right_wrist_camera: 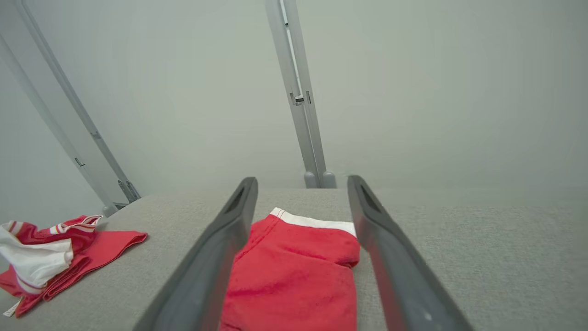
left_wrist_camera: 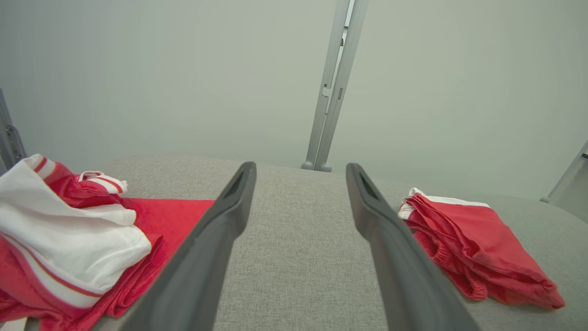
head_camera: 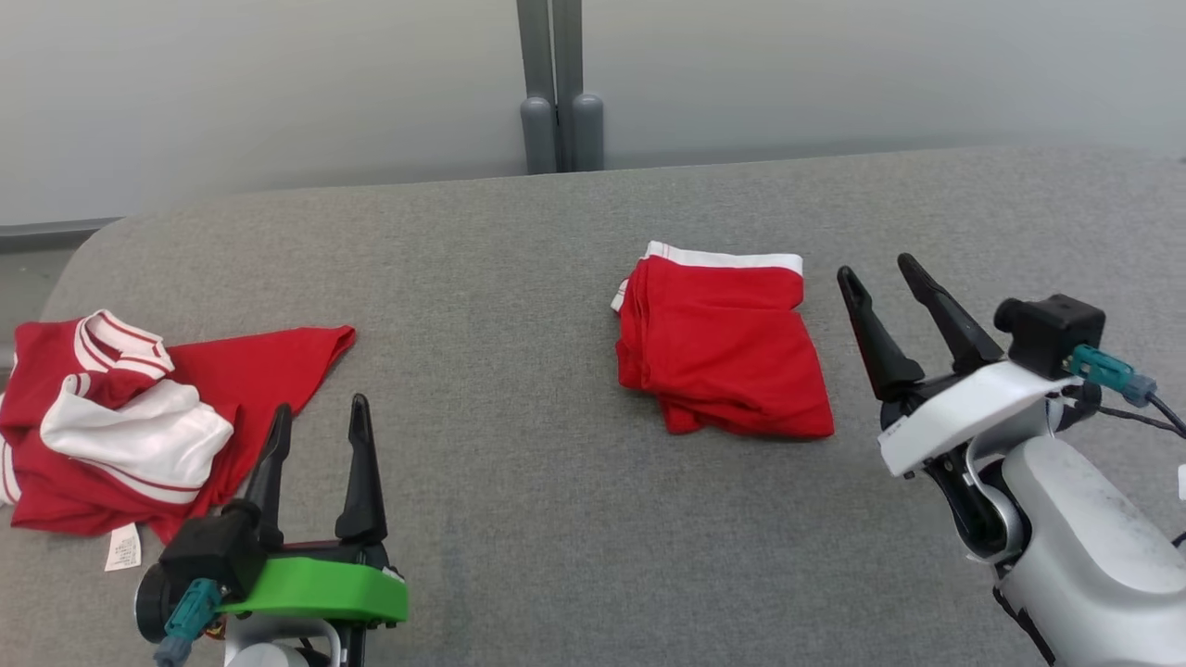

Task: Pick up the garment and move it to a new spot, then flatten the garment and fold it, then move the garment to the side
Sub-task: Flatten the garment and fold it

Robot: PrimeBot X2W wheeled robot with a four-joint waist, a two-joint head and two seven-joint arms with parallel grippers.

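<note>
Far left on the grey cloth table: a crumpled red and white shirt in a messy heap, with one flat red corner poking out to the right. Small white tag at its near edge. Same shirt at the left side of the left wrist view.

Just right of the shirt: the left gripper on a green base, low and close to the front. Two dark fingers spread wide, pointing up and away. Nothing between them but bare grey table. One fingertip in front of the shirt's red corner in the head view; touching or not, hard to tell.

Middle, at the back: a grey post against a pale wall.

Right of the middle: the folded red shorts, flat on the table in a neat pile, white waistband at the far edge. Well apart from the shirt.

Just right of the shorts: the right gripper. Fingers spread wide, holding nothing, tips pointing up and a bit left. A thin strip of grey table between it and the shorts. In the right wrist view, shorts seen through the gap between the two fingers.
</note>
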